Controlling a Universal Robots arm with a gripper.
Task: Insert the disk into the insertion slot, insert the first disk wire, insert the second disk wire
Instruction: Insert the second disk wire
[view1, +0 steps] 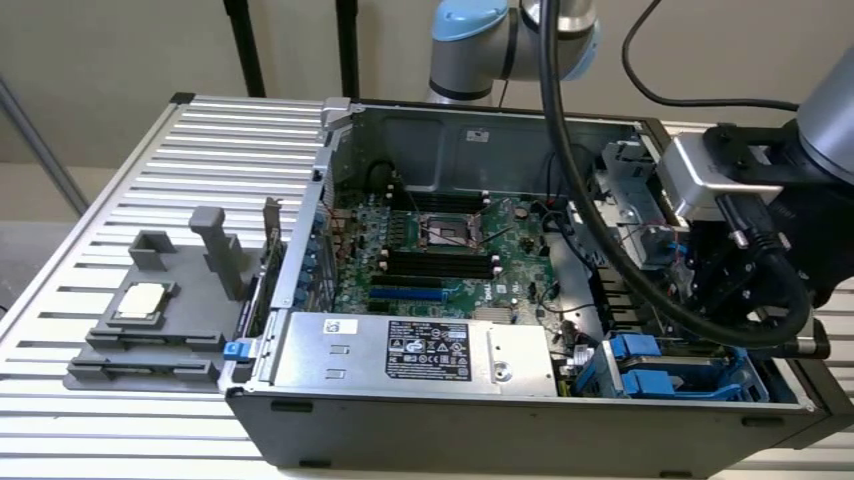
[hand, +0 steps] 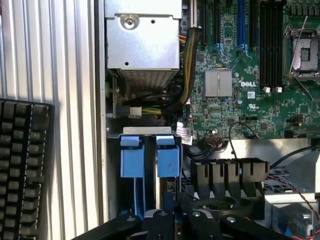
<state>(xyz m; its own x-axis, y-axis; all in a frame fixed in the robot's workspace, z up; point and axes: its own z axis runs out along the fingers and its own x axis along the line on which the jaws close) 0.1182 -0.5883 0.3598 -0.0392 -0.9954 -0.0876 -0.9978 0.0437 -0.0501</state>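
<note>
One open Dell tower case (view1: 534, 420) holds the grey-blue drive cage (view1: 681, 375) at the exterior view's lower right, where the disk (hand: 167, 162) sits edge-up in its blue carrier. The gripper (hand: 175, 220) hovers just above, fingers pressed together, apparently empty. Seating looks done, so wiring seems in hand, needing a precise connector pinch.

An open black steel computer case (view1: 534, 420) was laid on a ribbed aluminium table (view1: 120, 440). Inside it, a green motherboard (view1: 441, 250) was placed behind a silver labelled power supply box (view1: 414, 350). At the exterior view's right, blue plastic drive clips (view1: 654, 365) were seated beside that box.
</note>
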